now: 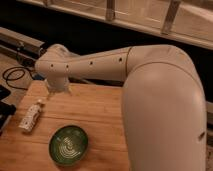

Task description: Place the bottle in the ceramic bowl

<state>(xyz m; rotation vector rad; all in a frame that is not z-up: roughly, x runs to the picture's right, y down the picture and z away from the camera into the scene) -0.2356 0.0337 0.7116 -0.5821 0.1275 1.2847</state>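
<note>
Gripper point(54, 89) near bottle point(31, 116), ceramic bowl point(69, 145) beside

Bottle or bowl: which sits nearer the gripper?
The white bottle, lying by the left edge, close under the gripper above the table's back-left; the green bowl sits farther forward.

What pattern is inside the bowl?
Green bowl, pale concentric rings; camera view. Gripper hangs near bottle.
</note>
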